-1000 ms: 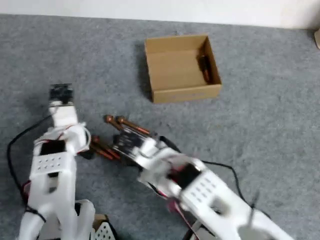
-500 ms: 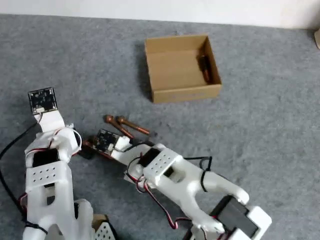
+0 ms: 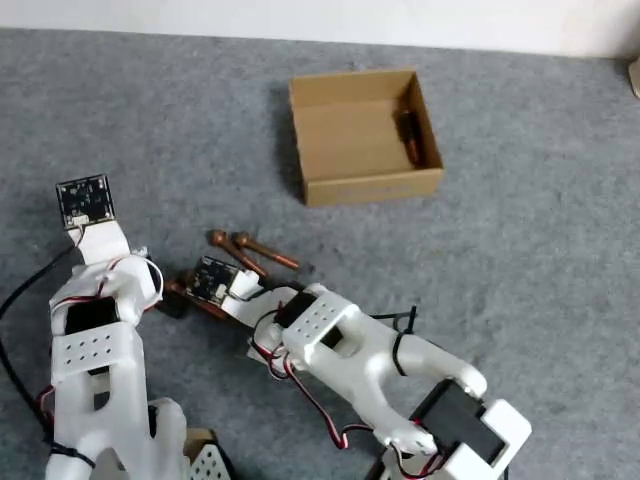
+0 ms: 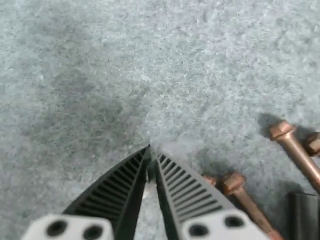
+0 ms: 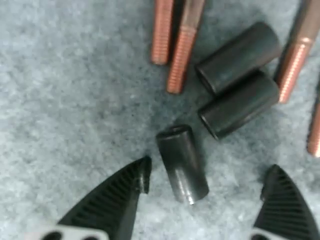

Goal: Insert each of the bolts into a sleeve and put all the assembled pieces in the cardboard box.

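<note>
Three dark sleeves lie on the grey carpet in the right wrist view. One sleeve point(image 5: 182, 162) lies between the spread fingers of my right gripper point(image 5: 207, 175), which is open and holds nothing. Two more sleeves point(image 5: 239, 77) lie side by side just beyond it. Copper bolts point(image 5: 172, 35) lie around them. My left gripper point(image 4: 151, 157) is shut and empty, tips close to the carpet, with bolts point(image 4: 242, 192) beside it. In the high view two bolts point(image 3: 252, 250) lie ahead of the arms. The cardboard box point(image 3: 340, 180) stands farther back with one dark assembled piece point(image 3: 408, 135) inside.
The right arm point(image 3: 330, 340) leans left across the front of the table, close to the left arm point(image 3: 95, 330). Open grey carpet point(image 3: 520, 230) stretches between the arms and the box and off to the right.
The right arm has swung left and down over the bolts and sleeves. The left arm's wrist pulled back to the left a second ago and has kept still since.
</note>
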{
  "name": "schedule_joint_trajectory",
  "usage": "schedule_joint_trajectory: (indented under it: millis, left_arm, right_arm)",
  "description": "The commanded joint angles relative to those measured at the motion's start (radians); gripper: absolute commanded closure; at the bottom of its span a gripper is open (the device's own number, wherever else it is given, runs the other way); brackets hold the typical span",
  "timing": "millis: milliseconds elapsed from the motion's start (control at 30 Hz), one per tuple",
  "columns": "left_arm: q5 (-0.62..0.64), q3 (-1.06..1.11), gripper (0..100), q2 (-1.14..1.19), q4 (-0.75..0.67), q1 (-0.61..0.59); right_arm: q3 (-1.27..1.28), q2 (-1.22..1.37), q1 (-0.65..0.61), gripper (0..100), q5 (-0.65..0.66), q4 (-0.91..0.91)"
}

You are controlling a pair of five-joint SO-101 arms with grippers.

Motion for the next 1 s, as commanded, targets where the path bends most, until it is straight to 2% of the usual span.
schedule_joint_trajectory:
  millis: [0,167,433,767,867,967]
  left_arm:
    - [0.003,0.008,99,-0.028,-0.017,0.001]
    - [0.003,0.012,99,-0.028,-0.018,0.001]
    - [-0.002,0.016,99,-0.028,-0.029,0.061]
    - [-0.002,0.019,99,-0.018,-0.072,0.077]
    - [0.0,0.019,99,-0.016,-0.075,0.085]
    - [0.005,0.001,94,0.048,-0.092,0.104]
  right_arm:
    - [-0.012,0.027,0.016,76.1,0.009,0.007]
    - [-0.005,0.027,0.018,99.5,0.009,0.008]
    - [-0.01,-0.039,0.097,99.4,0.0,0.01]
    - [0.26,-0.605,0.12,99.4,-0.049,-0.027]
    - [0.34,-0.708,0.145,99.4,-0.049,-0.079]
    - [0.381,-0.742,0.186,99.4,-0.051,-0.081]
